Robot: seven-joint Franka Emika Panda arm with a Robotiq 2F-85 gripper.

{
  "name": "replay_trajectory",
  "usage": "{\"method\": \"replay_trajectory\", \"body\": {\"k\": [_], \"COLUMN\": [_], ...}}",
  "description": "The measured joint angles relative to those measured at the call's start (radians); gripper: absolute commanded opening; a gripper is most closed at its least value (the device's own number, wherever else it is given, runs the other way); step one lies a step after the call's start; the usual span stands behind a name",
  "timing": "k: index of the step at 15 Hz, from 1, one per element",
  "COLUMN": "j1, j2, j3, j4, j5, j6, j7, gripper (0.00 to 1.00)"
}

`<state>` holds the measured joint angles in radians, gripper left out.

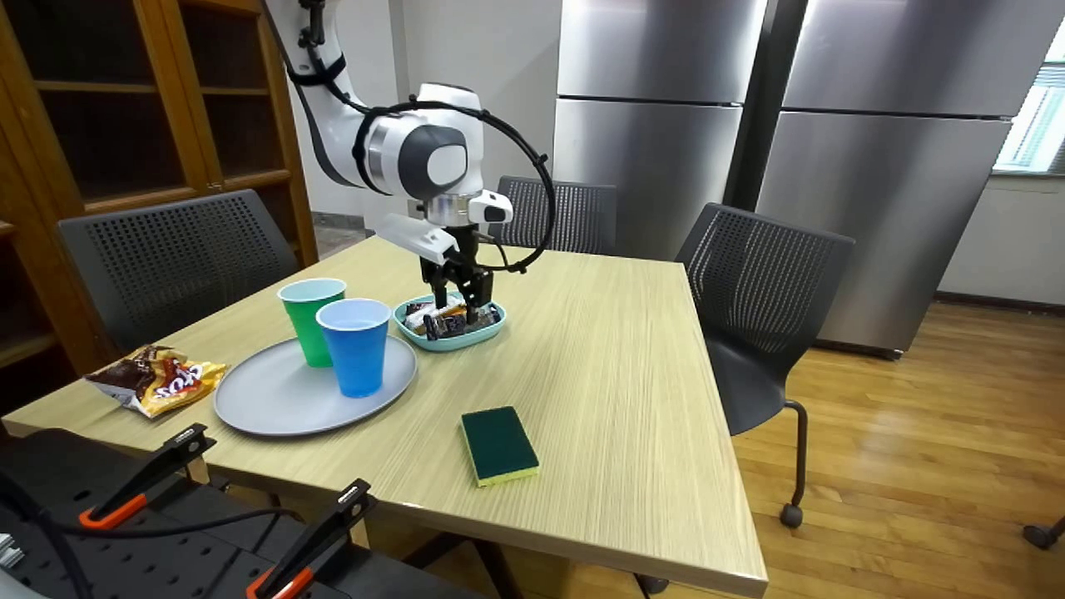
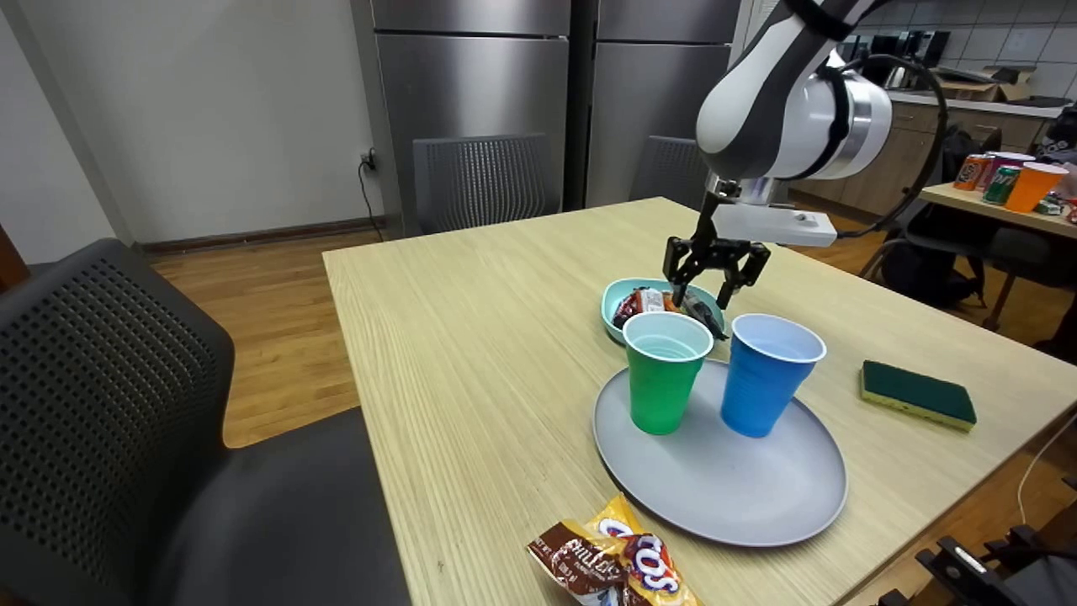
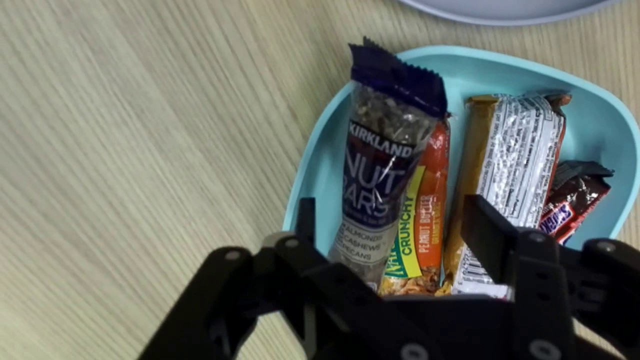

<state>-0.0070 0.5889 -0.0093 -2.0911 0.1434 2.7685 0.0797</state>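
Note:
My gripper (image 3: 390, 199) stands open, fingers apart on either side of a Kirkland nut bar (image 3: 377, 165) and an orange peanut butter granola bar (image 3: 432, 210). Gaps show between the fingers and the nut bar, which leans over the rim of a teal bowl (image 3: 485, 72). One finger (image 3: 487, 225) overlaps a bar with a white and yellow wrapper (image 3: 522, 145); contact cannot be told. A small Snickers (image 3: 575, 200) lies at the bowl's far side. In both exterior views the gripper (image 1: 457, 313) (image 2: 701, 301) points down at the bowl (image 1: 458, 343) (image 2: 618, 293).
Beside the bowl, a grey plate (image 1: 274, 399) carries a green cup (image 2: 660, 387) and a blue cup (image 2: 766, 379). A crumpled snack bag (image 1: 166, 378) lies near the plate. A green and yellow sponge (image 1: 501, 445) rests on the table (image 1: 616, 416). Chairs (image 1: 749, 308) surround it.

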Motion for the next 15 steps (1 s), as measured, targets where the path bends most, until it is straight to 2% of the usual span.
{"method": "replay_trajectory", "body": {"k": [6,15], "j1": [-0.020,-0.042], "j2": [-0.060,-0.205], "j3": [-0.004,-0.060], "j4": [-0.028,-0.153], "j5": [-0.011,-0.155], "j6": [-0.008,-0.049], "j7": [-0.071,-0.176], "gripper": [1.00,1.00]}}
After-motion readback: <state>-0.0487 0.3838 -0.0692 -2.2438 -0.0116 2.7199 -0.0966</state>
